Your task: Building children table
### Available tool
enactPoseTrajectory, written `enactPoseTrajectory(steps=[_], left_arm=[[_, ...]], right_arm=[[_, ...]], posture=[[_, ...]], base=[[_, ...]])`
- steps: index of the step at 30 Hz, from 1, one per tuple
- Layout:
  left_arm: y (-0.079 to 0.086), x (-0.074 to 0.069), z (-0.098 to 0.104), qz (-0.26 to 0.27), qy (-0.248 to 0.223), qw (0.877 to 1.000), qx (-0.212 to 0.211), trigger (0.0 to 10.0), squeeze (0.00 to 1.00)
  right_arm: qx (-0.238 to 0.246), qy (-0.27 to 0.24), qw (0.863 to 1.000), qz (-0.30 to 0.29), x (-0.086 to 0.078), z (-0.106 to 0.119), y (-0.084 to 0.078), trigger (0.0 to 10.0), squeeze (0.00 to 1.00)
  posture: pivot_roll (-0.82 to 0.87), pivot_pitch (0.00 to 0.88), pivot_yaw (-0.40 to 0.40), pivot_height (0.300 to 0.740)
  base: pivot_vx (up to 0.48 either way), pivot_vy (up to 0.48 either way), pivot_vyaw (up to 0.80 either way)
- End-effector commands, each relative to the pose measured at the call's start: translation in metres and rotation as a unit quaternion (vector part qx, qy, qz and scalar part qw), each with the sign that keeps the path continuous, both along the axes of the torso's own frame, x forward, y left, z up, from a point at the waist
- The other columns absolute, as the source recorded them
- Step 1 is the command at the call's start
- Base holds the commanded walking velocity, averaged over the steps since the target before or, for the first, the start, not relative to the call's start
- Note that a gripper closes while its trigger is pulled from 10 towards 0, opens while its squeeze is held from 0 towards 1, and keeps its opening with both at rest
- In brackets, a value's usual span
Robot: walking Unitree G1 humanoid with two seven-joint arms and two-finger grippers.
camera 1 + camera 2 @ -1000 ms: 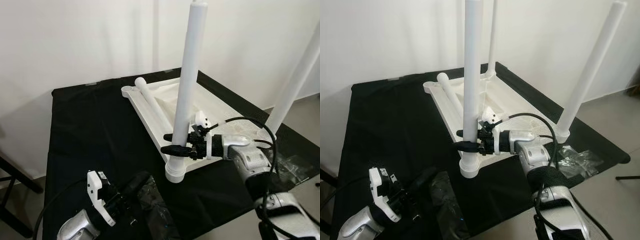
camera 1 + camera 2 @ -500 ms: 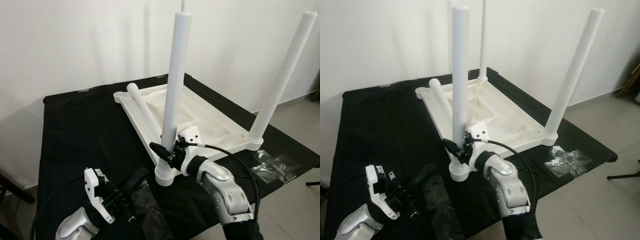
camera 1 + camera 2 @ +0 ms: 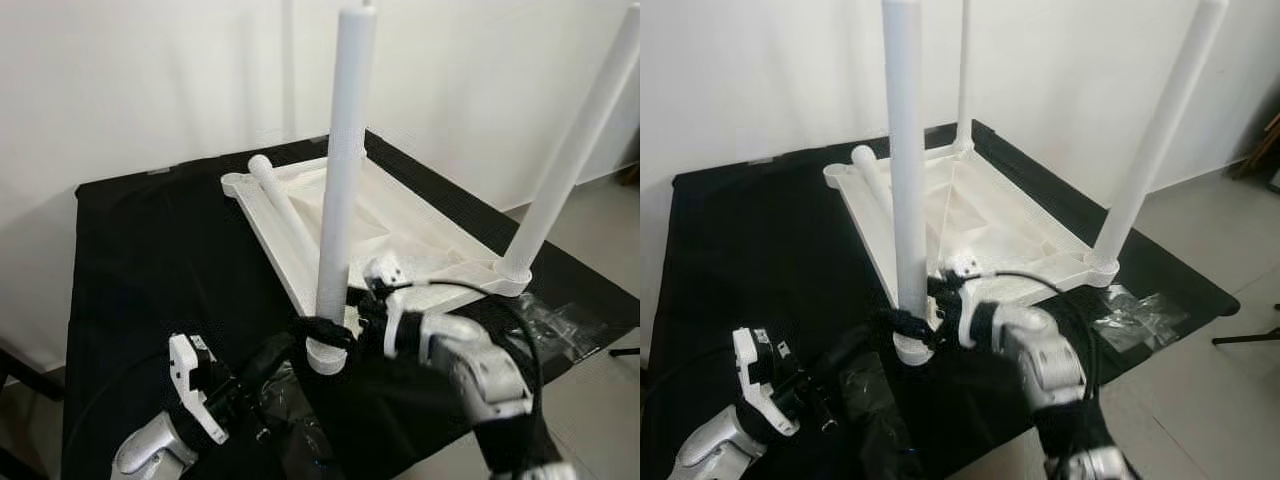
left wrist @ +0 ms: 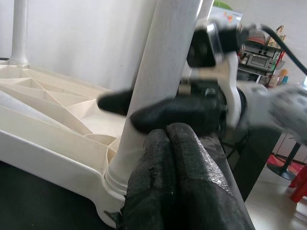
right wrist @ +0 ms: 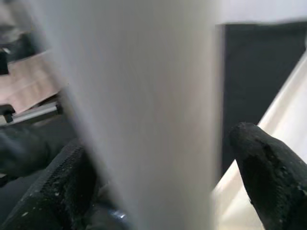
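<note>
A white children's table top (image 3: pixel 410 215) lies upside down on a black-covered table. Its near leg (image 3: pixel 338 180) stands upright in a corner socket (image 3: pixel 324 356). My right gripper (image 3: pixel 322 332) is open around this leg just above the socket, with one black finger (image 5: pixel 266 163) on each side of it. Two more legs stand upright at the right corner (image 3: pixel 570 150) and the far corner (image 3: pixel 964 70). A loose leg (image 3: pixel 285 212) lies along the top's left rim. My left gripper (image 3: pixel 280 352) is shut on nothing, its tips (image 4: pixel 168 143) close to the socket.
The black cloth (image 3: pixel 150 260) covers the table, with a white wall behind. Clear plastic bags (image 3: pixel 560 320) lie near the right front edge. Dark plastic wrap (image 3: pixel 875 400) lies between my arms. Bare floor (image 3: pixel 1230 210) shows at the right.
The camera has shifted. My right gripper has slid down the near leg toward its socket, and the wrist has turned. The left arm has stayed in place.
</note>
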State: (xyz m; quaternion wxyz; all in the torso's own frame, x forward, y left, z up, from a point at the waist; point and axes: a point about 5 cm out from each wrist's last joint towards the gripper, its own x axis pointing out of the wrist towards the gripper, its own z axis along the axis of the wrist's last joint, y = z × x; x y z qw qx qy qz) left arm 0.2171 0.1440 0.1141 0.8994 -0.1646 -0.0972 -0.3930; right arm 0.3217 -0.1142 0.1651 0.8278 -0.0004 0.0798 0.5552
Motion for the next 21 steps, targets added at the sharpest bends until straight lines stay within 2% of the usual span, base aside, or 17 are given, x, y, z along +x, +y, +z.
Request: enactPoseTrajectory(steps=[1,2,3,5,7,10,11,12,13,21], left_arm=[[-0.001,-0.001,-0.003,-0.003,0.006,1.0,0.003,10.0,0.0],[-0.001,-0.001,-0.003,-0.003,0.006,1.0,0.003,10.0,0.0],[-0.001,-0.001,-0.003,-0.002,0.006,1.0,0.003,10.0,0.0],[-0.001,-0.001,-0.003,-0.002,0.006,1.0,0.003,10.0,0.0],[-0.001,-0.002,-0.004,-0.002,0.006,1.0,0.005,10.0,0.0],[-0.002,-0.003,-0.004,-0.001,0.007,1.0,0.006,10.0,0.0],[-0.002,-0.003,-0.004,-0.001,0.007,1.0,0.006,10.0,0.0],[-0.002,-0.003,-0.004,-0.001,0.007,1.0,0.006,10.0,0.0],[-0.002,-0.003,-0.004,-0.001,0.006,1.0,0.005,10.0,0.0],[-0.003,-0.003,-0.004,-0.002,0.006,1.0,0.004,10.0,0.0]], right_arm=[[0.003,0.003,1.0,0.019,-0.001,-0.004,0.001,10.0,0.76],[0.003,0.001,0.999,0.035,0.007,0.001,-0.002,10.0,0.0],[0.001,-0.001,0.999,0.044,0.014,0.005,-0.003,10.0,0.0],[0.001,-0.001,0.999,0.044,0.014,0.005,-0.003,10.0,0.0],[0.001,-0.003,0.999,0.053,0.028,0.016,-0.004,10.0,0.0],[-0.001,-0.004,0.999,0.053,0.037,0.024,-0.004,10.0,0.0],[0.002,-0.001,0.999,0.051,0.039,0.025,-0.005,0.8,0.0],[0.002,-0.001,0.999,0.051,0.039,0.025,-0.005,0.8,0.0],[0.008,0.004,0.998,0.055,0.039,0.026,-0.006,0.0,0.0],[0.014,0.002,0.998,0.065,0.035,0.022,-0.016,0.0,0.0]], posture=[[-0.05,0.0,-0.025,0.74],[-0.04,0.0,-0.024,0.74],[-0.04,0.0,-0.026,0.74],[-0.04,0.0,-0.026,0.74],[-0.03,0.0,-0.03,0.74],[-0.02,0.0,-0.032,0.74],[-0.02,0.0,-0.034,0.74],[-0.02,0.0,-0.034,0.74],[-0.02,0.0,-0.035,0.74],[-0.03,0.0,-0.03,0.74]], base=[[0.0,0.0,0.0],[0.0,0.0,0.0],[0.0,0.0,0.0],[0.0,0.0,0.0],[0.0,0.0,0.0],[0.0,0.0,0.0],[0.0,0.0,0.0],[0.0,0.0,0.0],[0.0,0.0,0.0],[0.0,0.0,0.0]])
